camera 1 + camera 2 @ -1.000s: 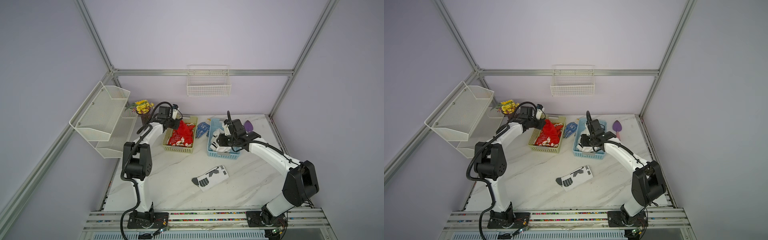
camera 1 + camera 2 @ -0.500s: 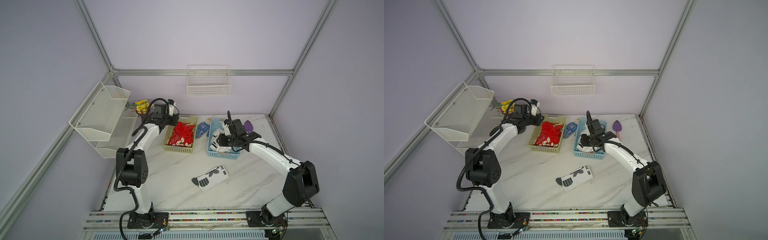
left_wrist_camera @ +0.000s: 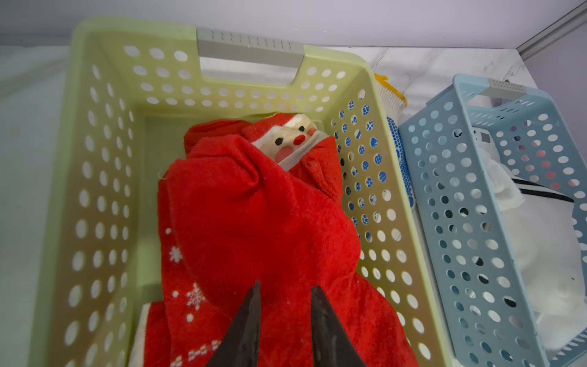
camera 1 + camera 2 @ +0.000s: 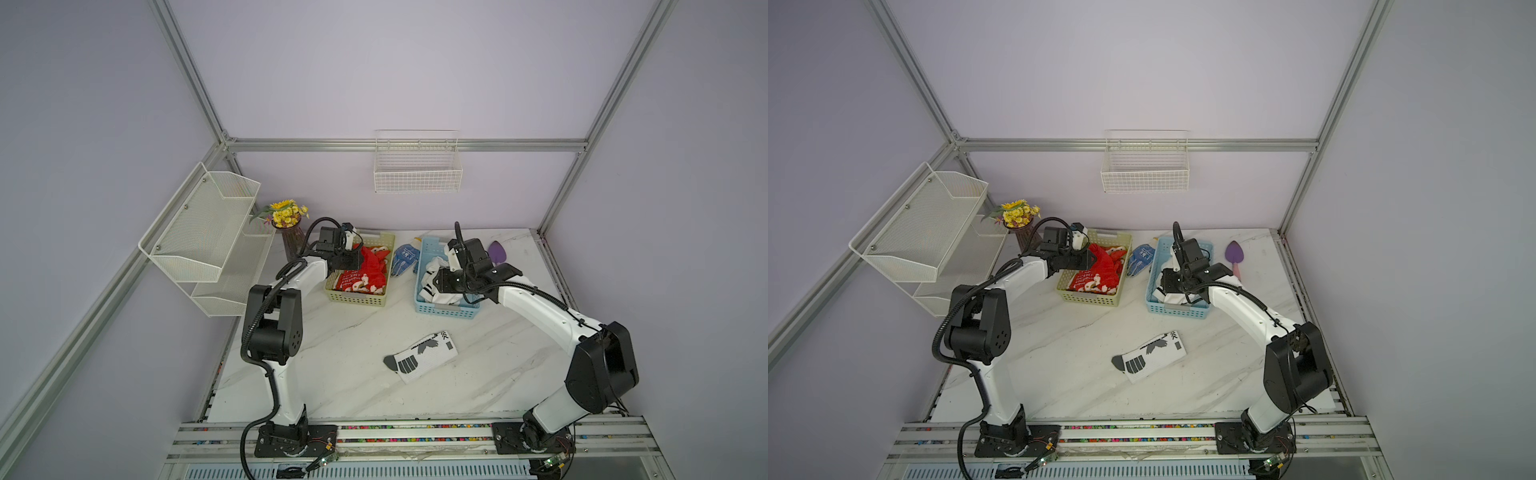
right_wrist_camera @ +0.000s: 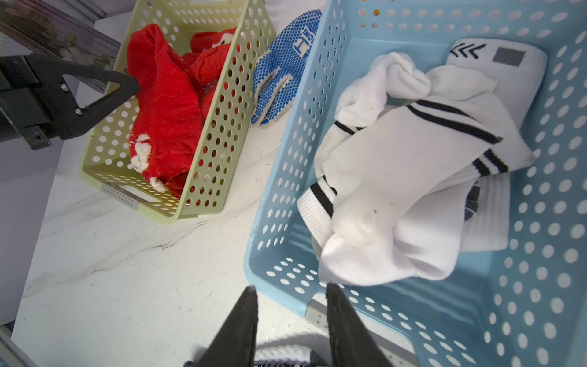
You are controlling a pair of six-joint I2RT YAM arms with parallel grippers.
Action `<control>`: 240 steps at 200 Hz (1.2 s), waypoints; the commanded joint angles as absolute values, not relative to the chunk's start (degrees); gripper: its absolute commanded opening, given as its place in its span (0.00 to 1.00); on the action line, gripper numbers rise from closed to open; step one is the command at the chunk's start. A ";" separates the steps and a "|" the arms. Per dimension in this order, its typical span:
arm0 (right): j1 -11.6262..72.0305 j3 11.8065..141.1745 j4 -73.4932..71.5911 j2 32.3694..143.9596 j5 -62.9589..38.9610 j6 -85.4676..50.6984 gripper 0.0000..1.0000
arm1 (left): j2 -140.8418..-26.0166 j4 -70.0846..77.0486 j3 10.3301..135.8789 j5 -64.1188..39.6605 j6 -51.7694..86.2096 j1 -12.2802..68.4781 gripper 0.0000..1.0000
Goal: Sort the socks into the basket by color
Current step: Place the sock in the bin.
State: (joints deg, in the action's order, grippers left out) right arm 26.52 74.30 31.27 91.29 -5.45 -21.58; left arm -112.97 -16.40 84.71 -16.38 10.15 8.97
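Note:
Red Santa socks (image 3: 254, 216) fill the green basket (image 3: 247, 44). My left gripper (image 3: 285, 285) is at that basket's left rim in both top views (image 4: 357, 259) (image 4: 1090, 259), part open and empty above the red socks. White socks with black stripes (image 5: 397, 190) lie in the blue basket (image 5: 276, 279). My right gripper (image 5: 291, 286) hovers open and empty above that basket's near left corner (image 4: 432, 286). One white sock with black and grey marks (image 4: 422, 357) (image 4: 1150, 357) lies flat on the table in front of the blue basket.
Blue dotted gloves (image 4: 405, 257) (image 5: 279, 79) lie between the two baskets. A purple trowel (image 4: 498, 251) lies behind the blue basket on the right. A vase of yellow flowers (image 4: 286, 224) and a white mesh shelf (image 4: 208, 232) stand at the left. A wire basket (image 4: 417, 166) hangs on the back wall.
My left arm drew back toward the wall, then came down again at the green basket's left rim with nothing held. The right arm has not moved.

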 commanded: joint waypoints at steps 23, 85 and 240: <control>26.90 73.47 30.91 90.77 -5.43 -21.49 0.39 | -115.27 -14.30 85.69 -17.06 11.84 10.17 0.28; 26.89 72.94 30.78 90.44 -5.36 -21.53 0.39 | -117.60 -18.37 87.77 -12.75 11.93 11.11 0.28; 31.47 64.38 33.01 80.37 -3.24 -26.78 0.45 | -108.85 -21.25 88.51 -10.20 15.43 13.35 0.31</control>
State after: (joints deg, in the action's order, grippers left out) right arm 29.71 67.16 31.53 84.42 -4.99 -23.88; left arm -115.61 -21.23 86.91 -10.55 14.46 12.29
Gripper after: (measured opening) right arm 0.426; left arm 0.306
